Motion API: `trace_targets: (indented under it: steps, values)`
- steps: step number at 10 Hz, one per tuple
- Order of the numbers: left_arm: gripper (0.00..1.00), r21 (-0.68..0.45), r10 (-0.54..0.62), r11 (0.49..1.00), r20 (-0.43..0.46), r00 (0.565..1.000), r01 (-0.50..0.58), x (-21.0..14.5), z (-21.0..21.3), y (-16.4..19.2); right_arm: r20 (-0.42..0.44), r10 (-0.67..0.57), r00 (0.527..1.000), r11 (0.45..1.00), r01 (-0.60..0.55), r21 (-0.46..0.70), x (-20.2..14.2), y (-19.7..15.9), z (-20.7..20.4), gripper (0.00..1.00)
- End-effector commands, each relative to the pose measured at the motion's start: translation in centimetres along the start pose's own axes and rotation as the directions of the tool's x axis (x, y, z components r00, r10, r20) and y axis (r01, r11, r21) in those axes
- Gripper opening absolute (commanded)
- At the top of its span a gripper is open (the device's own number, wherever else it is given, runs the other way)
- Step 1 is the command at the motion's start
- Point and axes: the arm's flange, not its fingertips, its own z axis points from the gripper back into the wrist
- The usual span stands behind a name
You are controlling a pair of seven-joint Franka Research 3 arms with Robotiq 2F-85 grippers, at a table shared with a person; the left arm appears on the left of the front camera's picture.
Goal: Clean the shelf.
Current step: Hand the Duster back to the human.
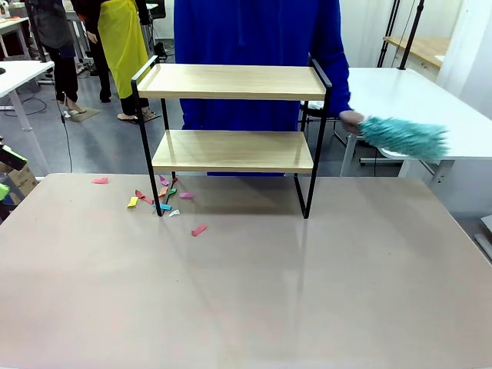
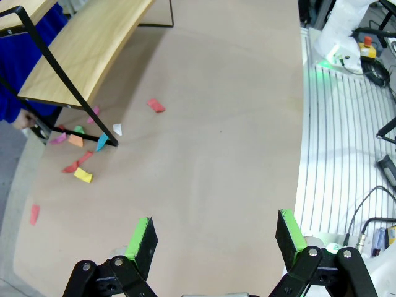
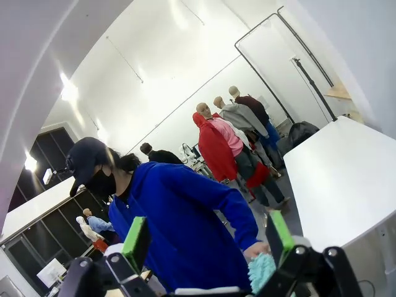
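Note:
The shelf (image 1: 231, 81), two light wood boards in a thin black frame, stands at the far side of the table; its lower board (image 2: 86, 52) appears at the top left of the left wrist view. A person in a blue top (image 1: 254, 31) stands behind it holding a teal duster (image 1: 403, 137) out to the right of the shelf; the duster (image 3: 261, 271) shows low between the right gripper's fingers, farther off. Coloured paper scraps (image 1: 165, 201) lie on the table by the shelf's left leg. My left gripper (image 2: 216, 238) hangs open over bare table. My right gripper (image 3: 207, 238) is open, pointing up at the person.
The brown table top (image 1: 269, 292) has wide free room in front of the shelf. A single pink scrap (image 1: 100, 181) lies apart at the left. White tables (image 1: 415, 100) stand behind at the right, and other people stand far back left.

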Motion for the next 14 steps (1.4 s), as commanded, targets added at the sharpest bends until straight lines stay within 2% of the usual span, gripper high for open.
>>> trace_targets:
  steps: [1, 14]
  values:
    - [1.0, -0.007, -0.018, 1.0, 0.024, 1.0, 0.019, -0.02, 0.05, 0.11, 0.003, 0.0, 1.0, 1.0, 0.0, -0.008, -0.03, 0.14, 0.08, 1.0]
    - [1.0, -0.007, -0.018, 1.0, 0.024, 1.0, 0.019, -0.02, 0.05, 0.11, 0.003, 0.0, 1.0, 1.0, 0.0, -0.008, -0.03, 0.14, 0.08, 1.0]
